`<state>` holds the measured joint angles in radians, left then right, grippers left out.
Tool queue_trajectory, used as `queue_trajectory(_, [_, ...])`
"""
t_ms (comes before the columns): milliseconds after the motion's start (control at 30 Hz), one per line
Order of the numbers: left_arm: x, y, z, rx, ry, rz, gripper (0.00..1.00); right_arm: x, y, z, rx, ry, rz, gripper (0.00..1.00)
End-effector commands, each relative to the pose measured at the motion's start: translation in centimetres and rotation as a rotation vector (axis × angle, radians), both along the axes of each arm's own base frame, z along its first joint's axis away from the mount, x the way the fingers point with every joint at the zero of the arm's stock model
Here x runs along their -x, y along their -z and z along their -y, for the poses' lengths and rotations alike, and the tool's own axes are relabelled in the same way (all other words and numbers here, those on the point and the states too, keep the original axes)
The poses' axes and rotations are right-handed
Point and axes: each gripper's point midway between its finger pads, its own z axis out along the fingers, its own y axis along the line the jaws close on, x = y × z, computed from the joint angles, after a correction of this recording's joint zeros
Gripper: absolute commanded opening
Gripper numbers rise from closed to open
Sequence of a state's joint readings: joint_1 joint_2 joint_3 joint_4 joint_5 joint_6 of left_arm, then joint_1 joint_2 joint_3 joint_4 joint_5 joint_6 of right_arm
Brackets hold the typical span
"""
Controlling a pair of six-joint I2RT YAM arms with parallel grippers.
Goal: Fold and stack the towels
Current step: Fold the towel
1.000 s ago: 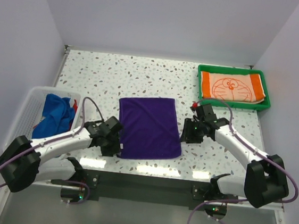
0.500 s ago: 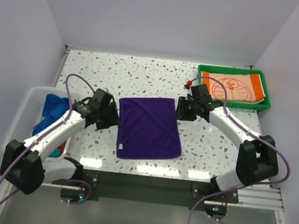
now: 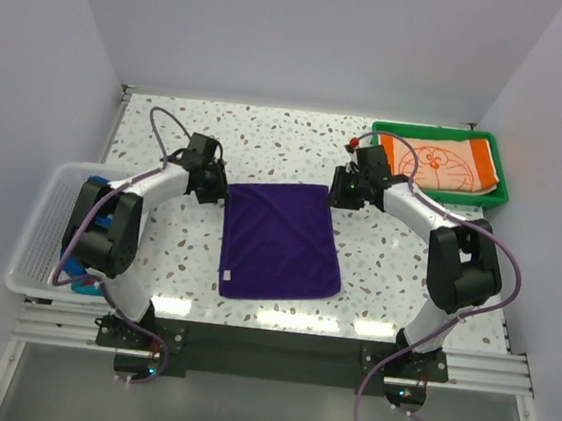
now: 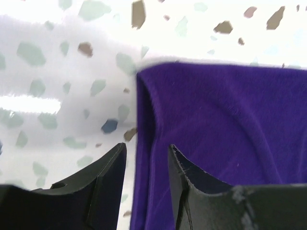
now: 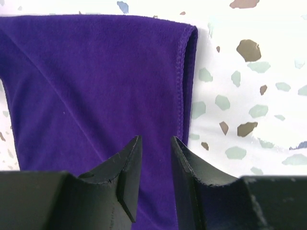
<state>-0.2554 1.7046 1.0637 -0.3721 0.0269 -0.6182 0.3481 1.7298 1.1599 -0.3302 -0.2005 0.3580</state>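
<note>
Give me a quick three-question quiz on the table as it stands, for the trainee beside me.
1. True or false: the purple towel lies inside the green tray.
2. Which one lies in the tray? A, a blue towel; B, the orange-and-white towel; C, a red towel.
3. Fill in: both arms' jaws stand at the purple towel's ___ corners (near or far).
Key: 1 false; 2 B; 3 far.

Counter (image 3: 268, 139): white terrazzo surface with grey, brown and teal flecks, glare along the near edge. Green plastic tray (image 3: 435, 131): seated at the far right corner. White mesh basket (image 3: 44, 216): at the left edge. Plain pale walls (image 3: 310, 33) enclose three sides.
</note>
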Motion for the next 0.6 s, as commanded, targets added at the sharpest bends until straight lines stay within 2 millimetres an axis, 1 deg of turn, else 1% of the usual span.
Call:
queue_trajectory(0, [-4.1,-1.3,1.4,0.039,0.059,0.117,0.45,-2.6,-1.7,-0.8,-0.029,-0.013,0.092,0.34])
queue_trajectory(167, [-4.9,-0.7,2.1,0.064,0.070,0.110,0.41,-2.7,-0.5,-0.6,-0.022,-0.008,0.069,0.34])
queue_trajectory(200, [-4.9,-0.3,2.1,0.061,0.069,0.103,0.39,-2.7,-0.4,-0.5,-0.021,-0.006,0.066,0.34])
queue_trajectory(267, [-5.1,-0.2,1.9,0.047,0.062,0.094,0.36,-2.7,-0.4,-0.5,-0.025,-0.007,0.066,0.34])
queue_trajectory(300, [-5.3,0.0,1.9,0.041,0.065,0.088,0.31,-2.7,-0.3,-0.6,-0.026,-0.009,0.064,0.34])
queue_trajectory(367, [-5.4,-0.2,1.8,0.034,0.066,0.091,0.26,-2.7,-0.3,-0.6,-0.029,-0.010,0.064,0.34])
queue_trajectory(400, [-5.4,-0.3,1.7,0.028,0.068,0.095,0.19,-2.6,-0.2,-0.5,-0.028,-0.010,0.062,0.34])
queue_trajectory(467, [-5.3,-0.3,1.4,0.009,0.066,0.090,0.12,-2.6,-0.1,-0.5,-0.026,-0.010,0.061,0.34])
queue_trajectory(500, [-5.2,-0.3,1.0,-0.014,0.067,0.091,0.06,-2.5,-0.1,-0.5,-0.025,-0.010,0.060,0.34])
queue_trajectory(533, [-5.4,-0.7,0.8,-0.027,0.068,0.096,0.04,-2.5,0.0,-0.5,-0.025,-0.010,0.058,0.34])
queue_trajectory(567, [-4.9,-0.4,0.4,-0.048,0.072,0.069,0.02,-2.4,0.1,-0.4,-0.024,-0.010,0.055,0.34])
